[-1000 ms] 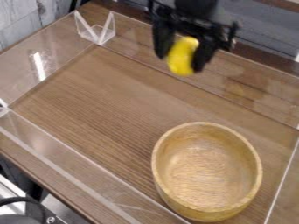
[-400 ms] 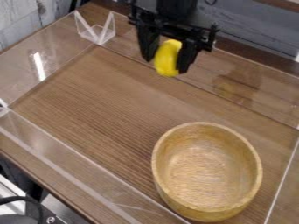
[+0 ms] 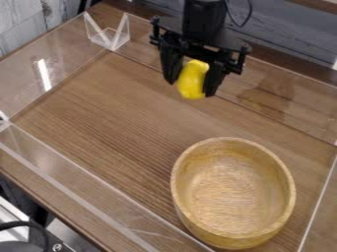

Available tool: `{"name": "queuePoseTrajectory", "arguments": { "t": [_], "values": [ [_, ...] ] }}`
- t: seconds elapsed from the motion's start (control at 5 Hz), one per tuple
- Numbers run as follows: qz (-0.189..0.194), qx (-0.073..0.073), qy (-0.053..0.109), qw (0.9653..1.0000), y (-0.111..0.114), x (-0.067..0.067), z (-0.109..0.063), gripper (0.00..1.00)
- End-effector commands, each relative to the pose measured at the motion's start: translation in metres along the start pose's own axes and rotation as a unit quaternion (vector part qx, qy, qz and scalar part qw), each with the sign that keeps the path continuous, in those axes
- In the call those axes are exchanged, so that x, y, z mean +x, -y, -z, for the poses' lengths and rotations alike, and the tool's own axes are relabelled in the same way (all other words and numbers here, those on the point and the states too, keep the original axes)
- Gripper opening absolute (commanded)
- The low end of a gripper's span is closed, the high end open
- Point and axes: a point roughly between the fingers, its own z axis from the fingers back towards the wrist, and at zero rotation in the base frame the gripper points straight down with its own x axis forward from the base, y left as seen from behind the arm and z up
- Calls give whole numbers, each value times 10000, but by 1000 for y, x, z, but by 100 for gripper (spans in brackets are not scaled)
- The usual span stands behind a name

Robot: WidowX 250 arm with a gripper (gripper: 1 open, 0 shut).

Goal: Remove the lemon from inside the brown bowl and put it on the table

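Yellow lemon point(image 3: 195, 79) is sitting clamped between the two black fingers point(image 3: 171, 67) of the claw point(image 3: 195, 83), so the claw is closed and gripping the lemon. Claw is pointing straight down from a black arm coming in from the top edge of the view. Lemon is hanging out of the brown bowl point(image 3: 235, 192), up and to the left of the bowl's rim as seen by the camera, well apart from it. Whether the lemon's underside is touching the tabletop point(image 3: 105, 108) cannot be told from this angle; it is looking just above or at the surface.

Brown bowl is resting upright on the tabletop toward the lower right, showing light wood grain and a thick rim, with nothing lying inside. Tabletop is showing dark brown wood grain. Clear acrylic walls point(image 3: 39, 74) are edging the tabletop left of the bowl and along the front edge below it. Small clear folded acrylic piece point(image 3: 105, 31) is standing at the far left corner, well apart from the bowl and to the left of the claw.
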Motion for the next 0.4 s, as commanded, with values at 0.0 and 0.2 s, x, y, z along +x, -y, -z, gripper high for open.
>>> {"name": "queuePoseTrajectory", "arguments": {
  "t": [0.0, 0.2],
  "values": [
    [33, -4, 173, 9998, 4, 1, -6, 0],
    [21, -14, 161, 9999, 7, 0, -2, 0]
  ]
}}
